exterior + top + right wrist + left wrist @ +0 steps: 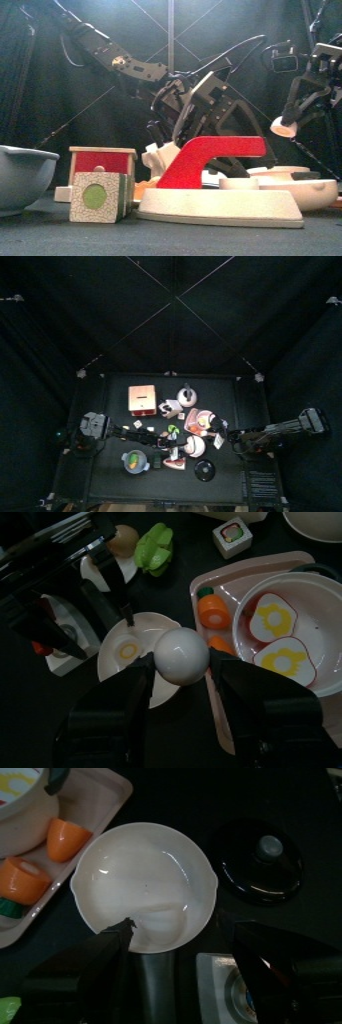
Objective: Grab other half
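The right wrist view showed the right gripper (182, 662) clamped on a white egg half (182, 655), held above a white pan with the other egg half in it and just beside a pink tray (214, 582) carrying a bowl of two fried eggs (283, 634). The left wrist view showed the left gripper (171, 953) with jaws spread around the other white egg half (147, 886), not yet pinched, a black lid (265, 860) lying near it. Done well, the left jaws would likely close squarely on that egg half without tipping the pan. In the front view, the right arm hung raised with the egg half (283, 126) aloft, and the left arm reached low across the middle.
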